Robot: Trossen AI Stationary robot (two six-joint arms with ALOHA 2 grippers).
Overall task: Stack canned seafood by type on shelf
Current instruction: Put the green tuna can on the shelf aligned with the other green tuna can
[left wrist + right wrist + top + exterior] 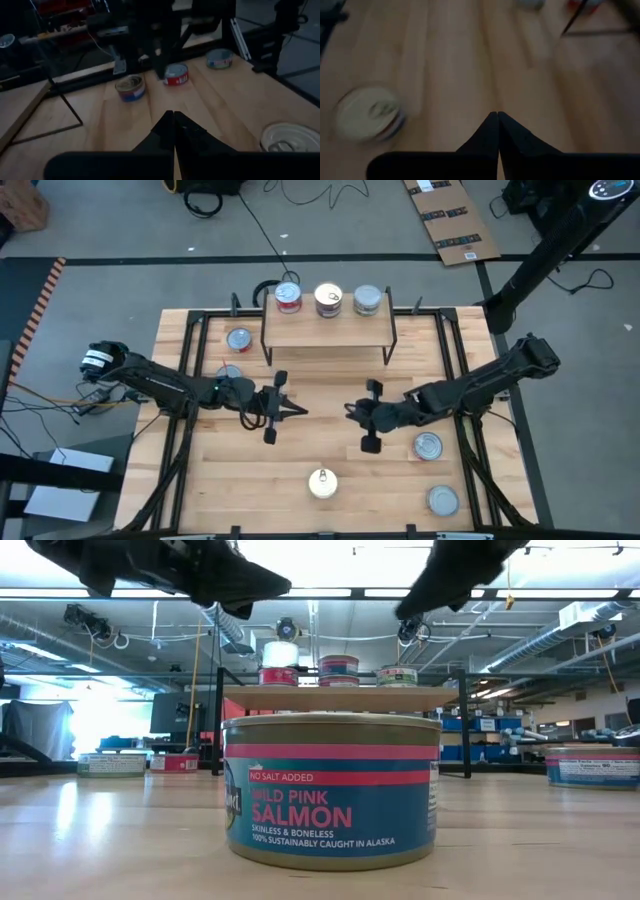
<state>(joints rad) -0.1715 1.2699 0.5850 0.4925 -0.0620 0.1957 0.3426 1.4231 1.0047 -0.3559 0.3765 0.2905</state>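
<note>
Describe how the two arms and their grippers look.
Both arms are dark, jointed and slim. The left arm has a white band near its base and loose black cables beside it. The left gripper and right gripper each end in two black fingers tapering to a point.

You are looking at a table (320,420) of pale, smooth wood planks showing a soft sheen. The shelf (328,330) is showing a matt light-wood board on thin black metal legs. The salmon tin (331,790) is wearing a glossy paper label in blue and pink, with a shining metal rim. The grippers' fingers (172,132) are looking like matt black plastic.
</note>
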